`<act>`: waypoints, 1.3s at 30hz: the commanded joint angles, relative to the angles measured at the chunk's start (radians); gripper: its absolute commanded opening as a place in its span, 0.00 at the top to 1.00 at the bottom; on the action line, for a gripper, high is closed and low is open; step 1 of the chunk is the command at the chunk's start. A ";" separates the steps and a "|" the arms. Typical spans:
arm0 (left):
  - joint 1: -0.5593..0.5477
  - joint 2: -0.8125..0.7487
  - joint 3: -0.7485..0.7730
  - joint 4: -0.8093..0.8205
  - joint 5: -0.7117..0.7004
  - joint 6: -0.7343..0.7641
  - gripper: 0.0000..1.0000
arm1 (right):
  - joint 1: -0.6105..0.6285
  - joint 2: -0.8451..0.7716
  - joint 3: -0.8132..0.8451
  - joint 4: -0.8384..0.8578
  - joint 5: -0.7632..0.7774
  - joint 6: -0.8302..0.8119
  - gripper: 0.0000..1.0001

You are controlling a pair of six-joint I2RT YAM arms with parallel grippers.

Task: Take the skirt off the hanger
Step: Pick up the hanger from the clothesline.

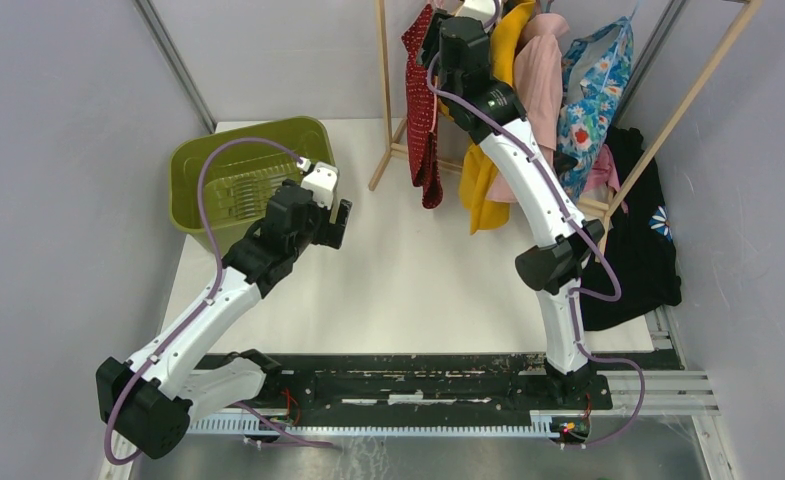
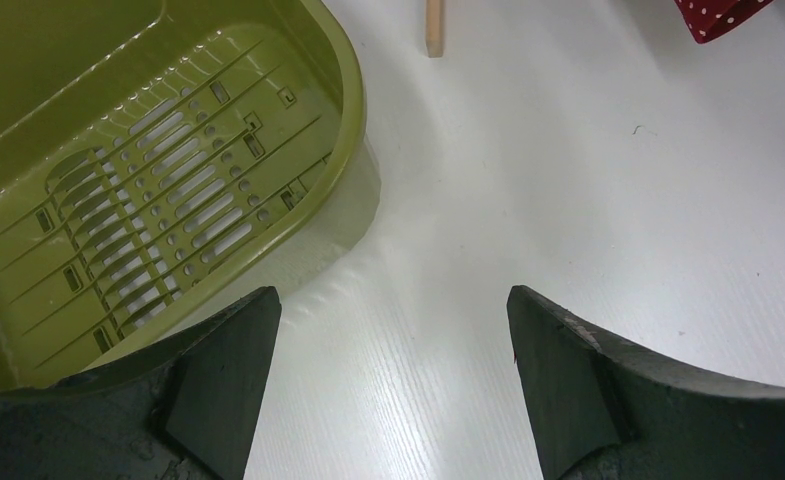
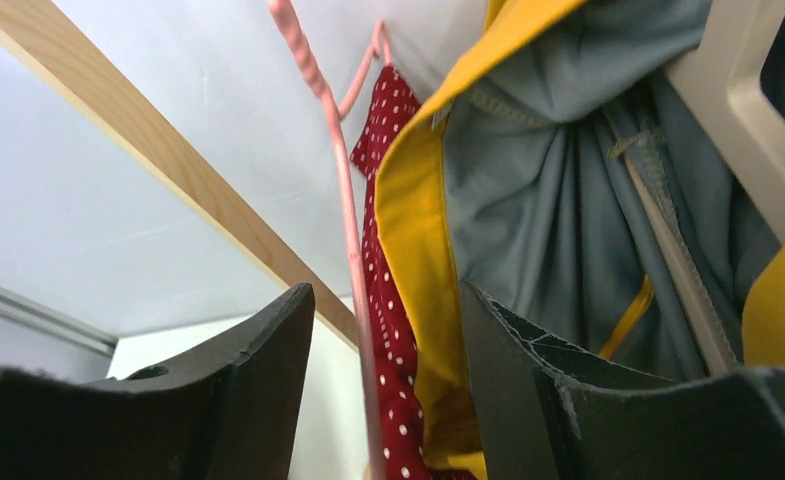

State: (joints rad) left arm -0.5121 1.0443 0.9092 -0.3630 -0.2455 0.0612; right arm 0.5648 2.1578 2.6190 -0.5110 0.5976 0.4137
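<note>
The skirt (image 1: 423, 110) is red with white dots and hangs on a pink hanger (image 3: 348, 240) at the left end of the wooden rack (image 1: 383, 110). My right gripper (image 1: 442, 30) is raised to the top of the rack. In the right wrist view my right gripper (image 3: 386, 292) is open, with the hanger wire, the skirt (image 3: 380, 170) and the edge of a yellow garment (image 3: 418, 230) between its fingers. A gap shows between the left finger and the wire. My left gripper (image 2: 393, 295) stands open and empty above the white table, beside the basket. The skirt's hem (image 2: 718, 15) shows far right.
A green plastic basket (image 1: 313, 130) stands at the back left, its rim (image 2: 348, 100) near my left finger. On the rack also hang yellow (image 1: 483, 190), pink (image 1: 538, 80), floral blue (image 1: 593, 90) and black (image 1: 643, 240) garments. The rack's leg (image 2: 433, 30) reaches the table.
</note>
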 commanded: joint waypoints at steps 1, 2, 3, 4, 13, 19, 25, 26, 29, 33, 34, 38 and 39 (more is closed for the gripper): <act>-0.002 -0.023 -0.002 0.051 -0.018 0.045 0.09 | -0.006 -0.035 0.011 -0.075 -0.020 0.011 0.38; -0.002 -0.022 -0.001 0.052 -0.019 0.045 0.09 | -0.007 -0.046 0.000 -0.095 -0.020 0.013 0.38; -0.003 -0.023 -0.002 0.052 -0.019 0.045 0.09 | -0.008 -0.054 -0.010 -0.114 -0.019 0.016 0.38; -0.002 -0.022 -0.001 0.052 -0.018 0.045 0.09 | -0.010 -0.062 -0.015 -0.131 -0.018 0.024 0.37; -0.003 -0.023 0.001 0.048 -0.018 0.046 0.09 | -0.032 -0.026 0.042 -0.248 -0.096 0.128 0.42; -0.003 -0.027 0.000 0.047 -0.024 0.049 0.09 | -0.048 -0.025 0.045 -0.203 -0.140 0.169 0.52; -0.004 -0.027 -0.008 0.054 -0.028 0.049 0.09 | -0.057 -0.020 0.050 -0.182 -0.175 0.155 0.97; -0.004 -0.027 -0.010 0.055 -0.028 0.049 0.09 | -0.057 -0.018 0.049 -0.179 -0.179 0.143 0.99; -0.004 -0.026 -0.010 0.056 -0.029 0.049 0.09 | -0.056 -0.024 0.036 -0.143 -0.201 0.076 0.99; -0.004 -0.024 -0.015 0.064 -0.028 0.047 0.09 | -0.055 -0.026 0.023 -0.100 -0.175 -0.035 0.99; -0.004 -0.024 -0.015 0.064 -0.028 0.046 0.09 | -0.054 -0.030 0.005 -0.072 -0.159 -0.069 0.99; -0.003 -0.022 -0.017 0.065 -0.031 0.046 0.09 | -0.046 -0.053 -0.067 0.032 -0.116 -0.229 0.99; -0.004 -0.023 -0.018 0.066 -0.031 0.045 0.09 | -0.040 -0.054 -0.070 0.056 -0.106 -0.273 0.99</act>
State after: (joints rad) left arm -0.5129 1.0435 0.8925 -0.3561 -0.2611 0.0719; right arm 0.5171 2.1475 2.5790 -0.6544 0.4274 0.3496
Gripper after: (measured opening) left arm 0.910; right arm 0.045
